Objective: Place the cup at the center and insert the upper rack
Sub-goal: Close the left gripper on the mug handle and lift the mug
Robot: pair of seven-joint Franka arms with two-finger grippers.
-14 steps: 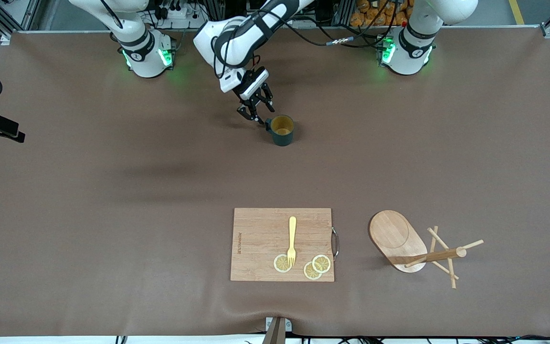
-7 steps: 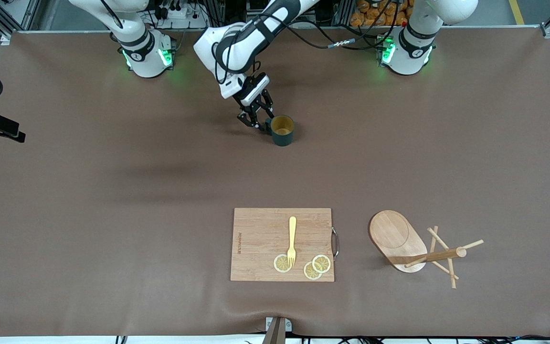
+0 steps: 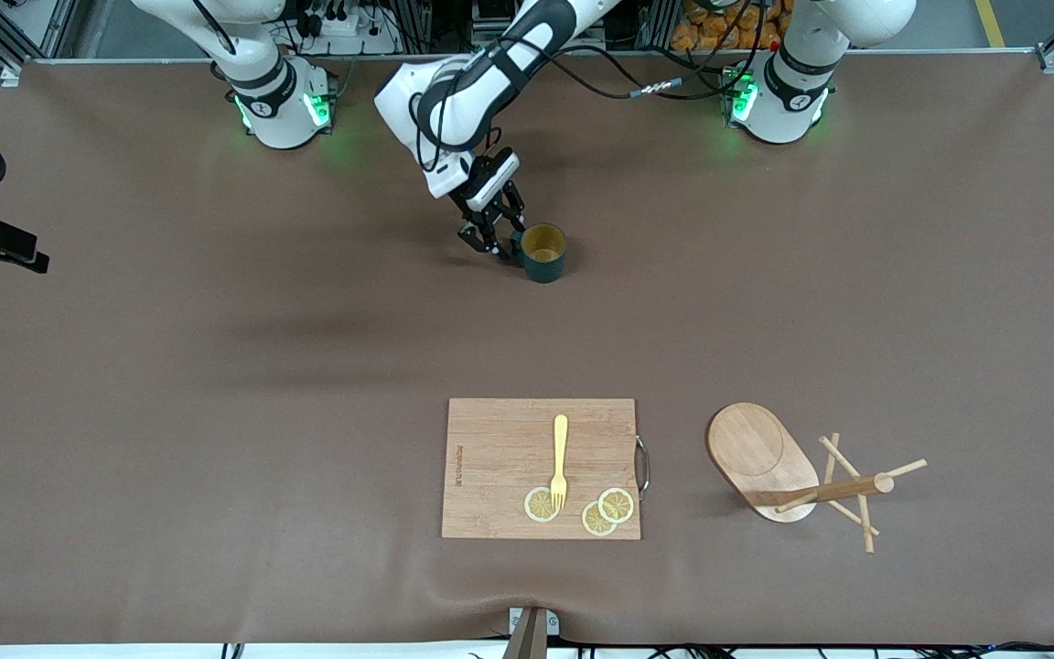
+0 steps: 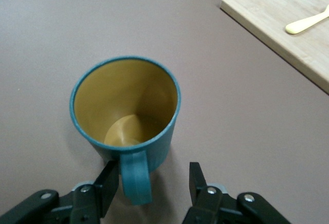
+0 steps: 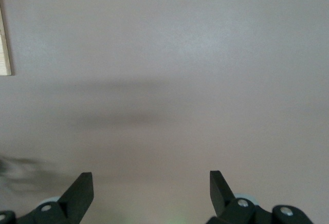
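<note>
Cup (image 3: 544, 252) standing upright on the brown bench (image 3: 216, 366), in the half farther from the front camera and about midway between the two arm bases, its yellowish-tan inside showing and its small handle (image 4: 135, 179) turned toward the left end effector (image 3: 496, 240). The left arm comes from its base at the left arm's end of the bench, reaches across with its white forearm sloping downward, and bends at the wrist so that the end effector points down just beside the cup. In the left wrist view the two dark fingers (image 4: 106, 185) stand apart on either side of the handle; one finger is close against it and the other has a clear gap, so the jaws are parted around the handle and not clenched on it. The right end effector (image 5: 150, 188) is up in the air over bare bench, its fingers spread wide and grasping nothing; only the lower part of the right arm shows at its base in the front view, and that arm waits. The upper rack (image 3: 801, 476) stands upright nearer the front camera, toward the left arm's end, its oval base flat on the bench and its post and pegs rising above it. Beside it, well apart, lies a cutting board (image 3: 490, 458) carrying a yellow fork (image 3: 560, 459) and lemon slices (image 3: 607, 511).
</note>
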